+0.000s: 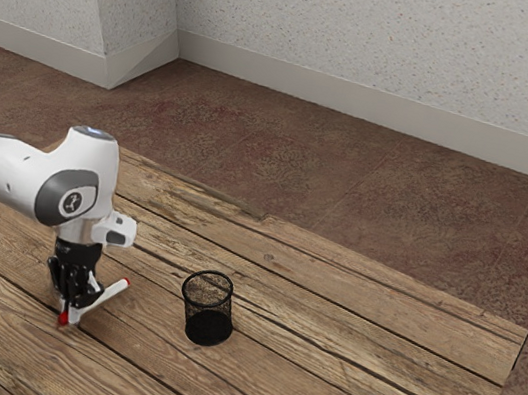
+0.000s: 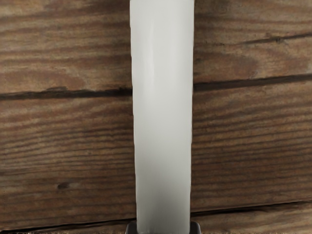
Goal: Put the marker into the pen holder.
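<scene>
Marker [image 1: 107, 297] gripped between the fingers of the black gripper [image 1: 71, 314], slanting up toward the exterior view's right. The upright pen holder [image 1: 207, 329] stands beyond its raised end.

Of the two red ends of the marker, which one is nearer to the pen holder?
The red end reaching out toward the pen holder; the other red end is down by the fingers.

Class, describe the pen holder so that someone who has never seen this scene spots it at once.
Start with the wooden table and find my gripper, toward the exterior view's left. The pen holder stands on the boards, farther toward that view's right. It is a round, black, open-topped mesh cup, unlike the slim white marker in my gripper.
</scene>
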`<state>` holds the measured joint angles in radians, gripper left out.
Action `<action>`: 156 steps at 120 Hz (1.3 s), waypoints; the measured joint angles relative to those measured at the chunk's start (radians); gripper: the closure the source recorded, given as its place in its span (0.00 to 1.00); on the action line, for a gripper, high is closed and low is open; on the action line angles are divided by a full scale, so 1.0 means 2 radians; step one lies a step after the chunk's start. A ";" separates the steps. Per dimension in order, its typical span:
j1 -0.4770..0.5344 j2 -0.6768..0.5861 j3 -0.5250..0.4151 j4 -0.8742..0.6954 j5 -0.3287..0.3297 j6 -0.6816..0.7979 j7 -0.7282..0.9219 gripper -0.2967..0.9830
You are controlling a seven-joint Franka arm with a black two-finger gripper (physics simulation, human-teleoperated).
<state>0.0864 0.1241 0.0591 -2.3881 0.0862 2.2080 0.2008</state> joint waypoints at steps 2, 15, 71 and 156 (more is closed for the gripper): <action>-0.001 -0.003 0.000 0.001 0.001 0.000 -0.001 0.83; -0.004 -0.027 0.000 0.011 0.007 -0.010 -0.007 0.84; -0.106 0.062 -0.042 0.381 0.060 -0.262 -0.027 0.85; -0.161 0.140 -0.040 0.447 -0.001 -0.494 -0.060 0.85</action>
<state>-0.2358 0.4036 -0.0208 -1.4951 0.0842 1.2197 0.0800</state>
